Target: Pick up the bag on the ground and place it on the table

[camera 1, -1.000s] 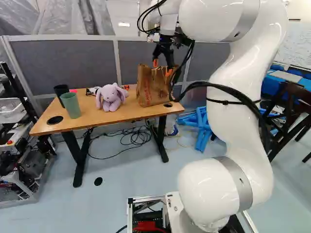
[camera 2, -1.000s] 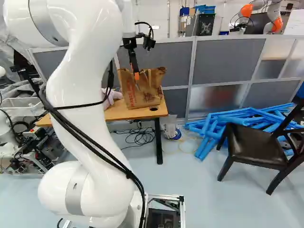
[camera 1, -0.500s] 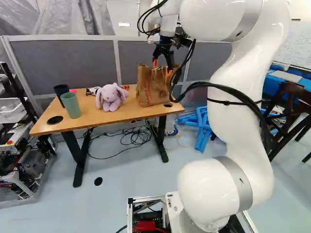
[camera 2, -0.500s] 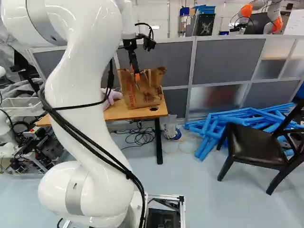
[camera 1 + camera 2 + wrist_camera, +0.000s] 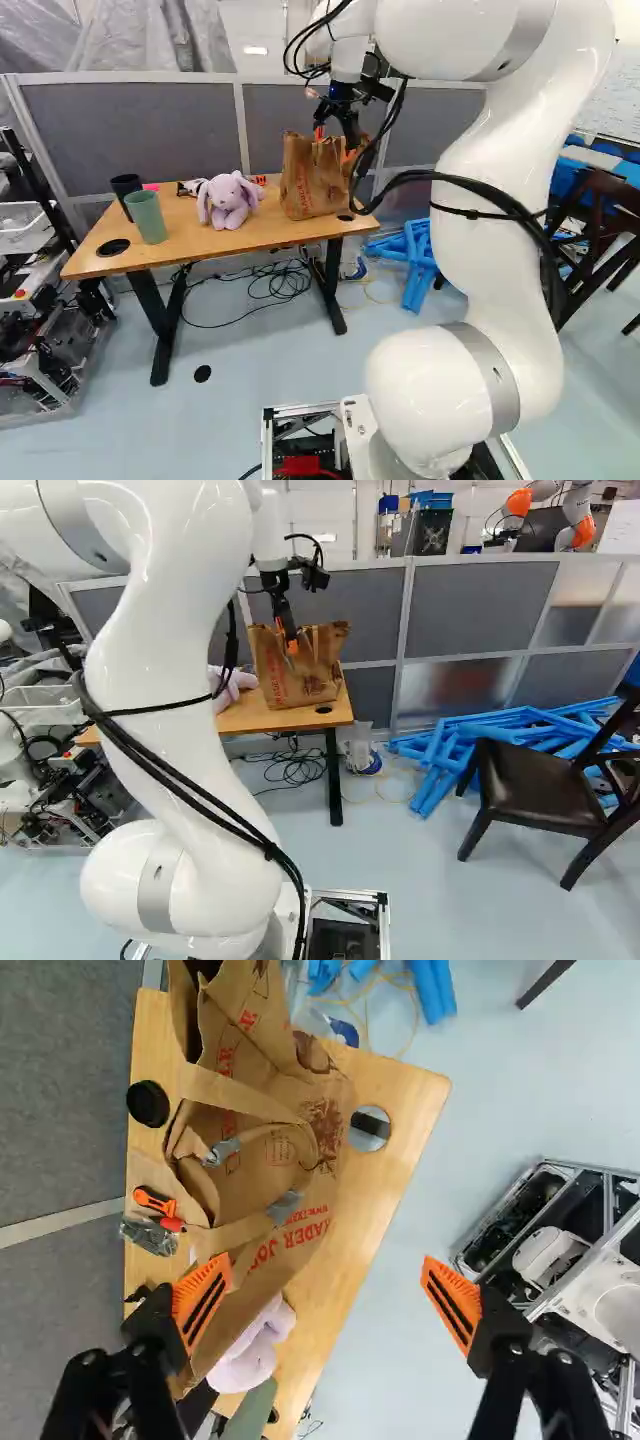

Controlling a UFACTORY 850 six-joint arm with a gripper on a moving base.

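Note:
My gripper (image 5: 336, 141) is at the top of the brown paper bag (image 5: 312, 180), which stands upright on the right end of the wooden table (image 5: 205, 238). In the wrist view the gripper (image 5: 327, 1302) is open wide. One orange finger pad (image 5: 202, 1302) overlaps the bag's side near a handle strap; whether they touch, I cannot tell. The other orange pad (image 5: 452, 1305) stands apart, beyond the table's edge in that view. Both paper handles show over the open mouth of the bag (image 5: 320, 1110), and nothing is gripped between the fingers.
A purple plush rabbit (image 5: 230, 200), a green cup (image 5: 147, 216) and a black cup (image 5: 126, 187) share the table. Grey partitions (image 5: 480, 605) rise behind. Blue pieces (image 5: 460, 740) and a black chair (image 5: 530, 800) are to the right. Another robot (image 5: 575, 520) stands beyond the partitions.
My arm's upper links have drawn back a little, and the gripper has tilted and shifted slightly at the bag's top. The bag has not moved, and neither has the base.

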